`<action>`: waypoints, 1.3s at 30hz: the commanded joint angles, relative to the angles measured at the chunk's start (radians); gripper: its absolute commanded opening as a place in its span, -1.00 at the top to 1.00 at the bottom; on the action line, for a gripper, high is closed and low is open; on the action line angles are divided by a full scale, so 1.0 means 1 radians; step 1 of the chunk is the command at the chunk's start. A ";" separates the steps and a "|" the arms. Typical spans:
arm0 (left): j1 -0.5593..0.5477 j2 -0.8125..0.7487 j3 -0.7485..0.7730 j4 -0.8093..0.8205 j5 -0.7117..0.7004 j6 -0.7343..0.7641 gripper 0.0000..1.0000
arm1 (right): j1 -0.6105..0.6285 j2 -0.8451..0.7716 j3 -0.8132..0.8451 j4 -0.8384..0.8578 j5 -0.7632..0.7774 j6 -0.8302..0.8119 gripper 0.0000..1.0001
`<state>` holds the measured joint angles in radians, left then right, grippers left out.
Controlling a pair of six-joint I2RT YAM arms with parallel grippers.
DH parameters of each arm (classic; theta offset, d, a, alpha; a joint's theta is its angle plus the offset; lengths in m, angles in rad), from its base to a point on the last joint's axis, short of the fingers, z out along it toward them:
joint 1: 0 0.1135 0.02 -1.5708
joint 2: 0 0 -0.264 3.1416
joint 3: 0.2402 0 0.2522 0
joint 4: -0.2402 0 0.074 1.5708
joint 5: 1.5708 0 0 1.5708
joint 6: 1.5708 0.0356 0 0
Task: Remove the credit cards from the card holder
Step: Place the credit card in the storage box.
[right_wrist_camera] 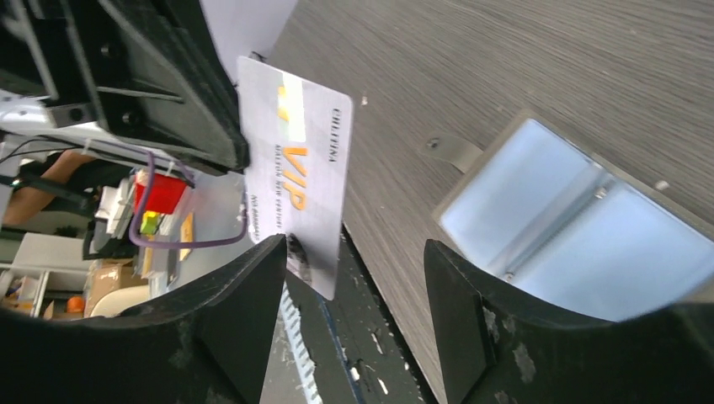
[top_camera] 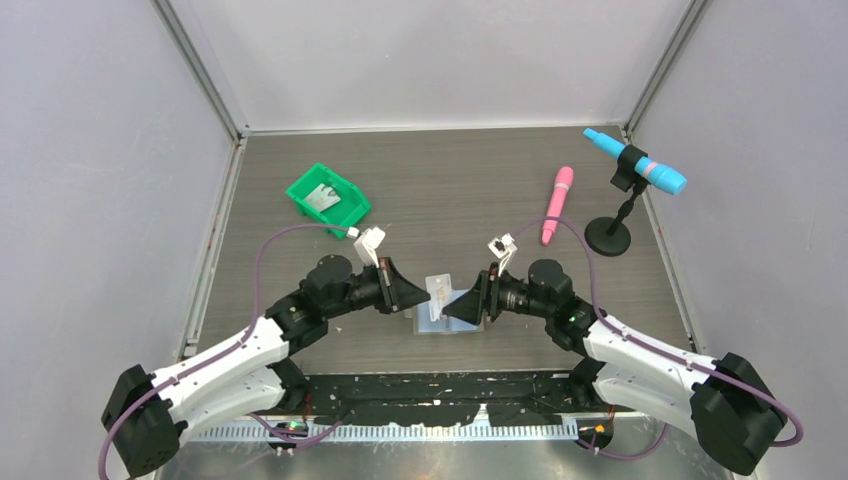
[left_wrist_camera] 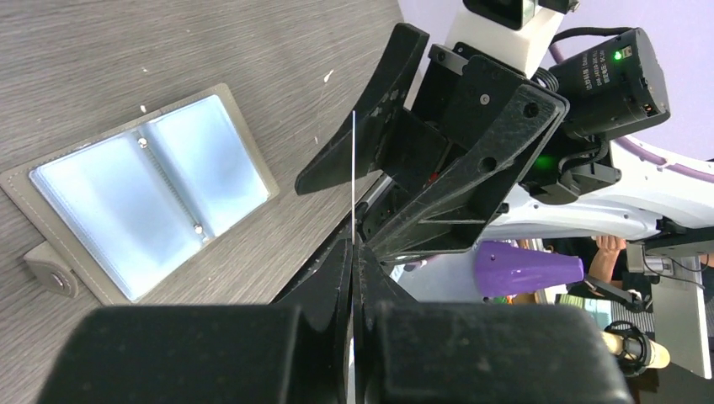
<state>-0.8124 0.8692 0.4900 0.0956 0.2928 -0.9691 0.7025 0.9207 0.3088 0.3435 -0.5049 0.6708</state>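
One credit card [right_wrist_camera: 295, 177] is clear of its pocket, pinched edge-on in the clamped left gripper [left_wrist_camera: 354, 252] just above the card holder [left_wrist_camera: 143, 194], which lies open on the table [top_camera: 450, 180]. The right gripper [right_wrist_camera: 354, 337] faces it, fingers spread and empty. Farther back, the green bin [top_camera: 352, 208] seems to hold another card. The likely next move is passing this card to the right gripper without letting it slip.

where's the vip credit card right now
In the top view the credit card is held on edge above the open card holder, near the table's front middle, pinched by the left fingers.
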 commanded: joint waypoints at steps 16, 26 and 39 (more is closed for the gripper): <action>-0.004 -0.056 -0.003 -0.038 -0.008 0.077 0.37 | -0.005 0.032 -0.040 0.287 -0.221 0.071 0.90; 0.001 -0.068 0.262 -0.538 0.021 0.387 -0.11 | 0.000 0.094 -0.032 0.285 -0.428 0.039 0.89; 0.001 0.170 0.440 -0.675 0.301 0.543 0.10 | 0.057 0.167 -0.021 0.317 -0.493 0.007 0.89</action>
<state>-0.8120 0.9863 0.8684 -0.5373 0.4801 -0.4850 0.7364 1.0641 0.2581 0.5907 -0.9703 0.7017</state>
